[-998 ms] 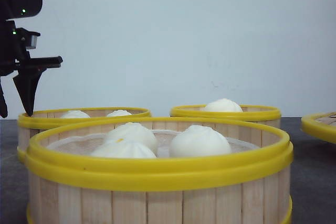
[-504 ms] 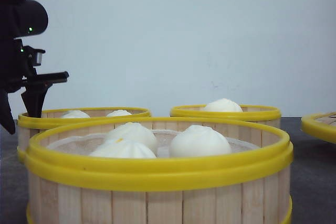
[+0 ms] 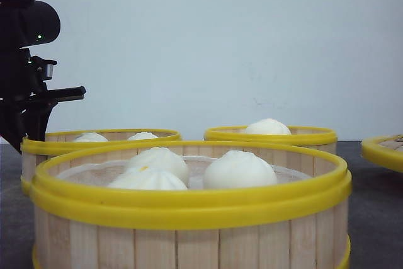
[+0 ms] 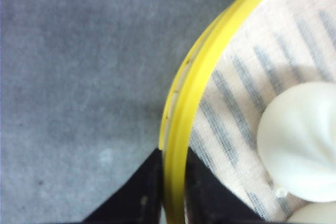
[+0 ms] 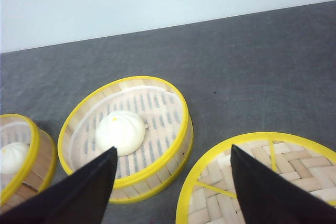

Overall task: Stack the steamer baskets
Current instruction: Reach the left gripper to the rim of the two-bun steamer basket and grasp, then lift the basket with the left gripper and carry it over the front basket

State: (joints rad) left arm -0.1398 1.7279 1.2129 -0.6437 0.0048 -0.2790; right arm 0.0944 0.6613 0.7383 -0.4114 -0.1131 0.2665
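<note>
Three steamer baskets show in the front view: a near one [image 3: 189, 231] with three buns, one at back left [image 3: 101, 138] and one at back right [image 3: 271, 135] with a single bun. My left gripper [image 3: 28, 127] is down at the left edge of the back left basket. In the left wrist view its two fingers straddle that basket's yellow rim [image 4: 210, 56], one outside and one inside, pressed against it, so the left gripper [image 4: 172, 151] is shut on the rim. My right gripper [image 5: 173, 149] hangs open to the right of the one-bun basket [image 5: 157, 124].
A woven bamboo lid with a yellow rim [image 5: 262, 177] lies right of the one-bun basket; its edge [image 3: 384, 152] shows at the far right in the front view. White buns [image 4: 299, 145] sit on striped cloth inside the held basket. The table is dark grey [image 5: 252, 72].
My left gripper has moved right and down, from above the back left basket's edge onto its rim. The baskets and the right arm have not moved.
</note>
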